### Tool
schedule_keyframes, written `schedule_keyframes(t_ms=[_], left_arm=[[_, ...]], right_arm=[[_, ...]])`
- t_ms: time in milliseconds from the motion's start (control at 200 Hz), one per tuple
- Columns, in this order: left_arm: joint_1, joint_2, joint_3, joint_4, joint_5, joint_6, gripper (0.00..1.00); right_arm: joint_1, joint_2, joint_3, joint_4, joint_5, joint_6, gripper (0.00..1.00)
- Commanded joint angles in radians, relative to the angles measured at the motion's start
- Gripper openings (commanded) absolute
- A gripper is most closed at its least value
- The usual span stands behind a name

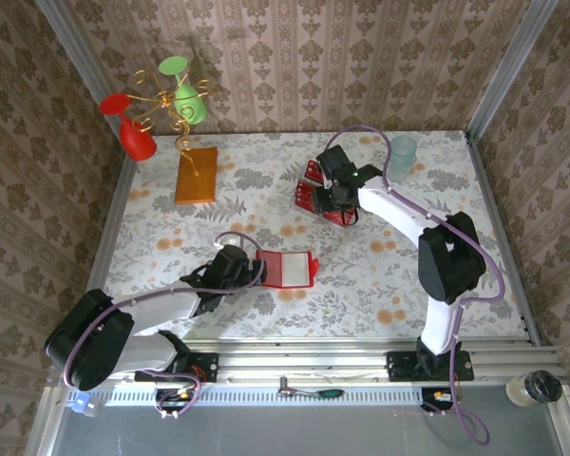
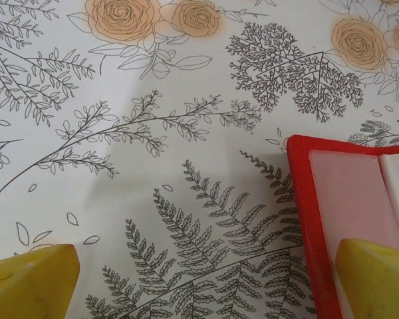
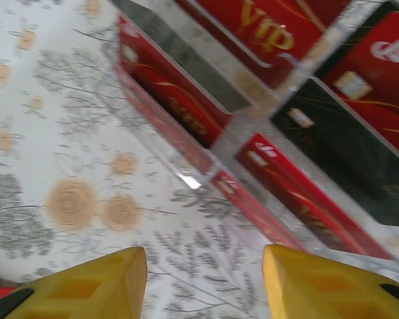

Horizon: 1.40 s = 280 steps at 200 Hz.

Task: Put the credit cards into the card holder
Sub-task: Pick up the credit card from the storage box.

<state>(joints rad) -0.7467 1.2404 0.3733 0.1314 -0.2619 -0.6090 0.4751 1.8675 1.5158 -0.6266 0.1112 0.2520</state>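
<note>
Top external: right claw (image 1: 339, 197) angled over credit cards (image 1: 310, 197).

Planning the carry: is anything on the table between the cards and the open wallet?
Nothing visible: only bare floral cloth lies between the credit cards and the card holder. The left gripper sits at its left edge.

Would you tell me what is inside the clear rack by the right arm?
Red credit cards marked VIP sit in the clear rack; the front ones partly cover those behind.
</note>
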Motion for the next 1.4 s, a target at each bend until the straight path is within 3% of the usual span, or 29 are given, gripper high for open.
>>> schedule_keyframes(t_ms=[0,395,625,865,1165,1395], left_arm=[[-0.007,-0.001,-0.015,-0.027,-0.018,0.011,1.0],[-0.007,0.031,-0.01,-0.009,-0.015,0.014,1.0],[-0.005,0.036,-0.011,0.001,-0.011,0.015,1.0],[-0.006,0.039,-0.011,0.007,-0.01,0.011,1.0],[-0.006,0.038,-0.011,0.012,-0.01,0.009,1.0],[-0.005,0.039,-0.013,0.013,-0.011,0.009,1.0]], right_arm=[[0.0,0.033,0.03,-0.086,0.101,-0.086,0.49],[0.002,0.129,0.098,-0.149,0.195,-0.152,0.37],[0.005,0.158,0.094,-0.14,0.223,-0.167,0.36],[0.012,0.188,0.101,-0.14,0.209,-0.172,0.34],[0.023,0.182,0.096,-0.14,0.163,-0.175,0.17],[0.033,0.176,0.08,-0.132,0.143,-0.183,0.12]])
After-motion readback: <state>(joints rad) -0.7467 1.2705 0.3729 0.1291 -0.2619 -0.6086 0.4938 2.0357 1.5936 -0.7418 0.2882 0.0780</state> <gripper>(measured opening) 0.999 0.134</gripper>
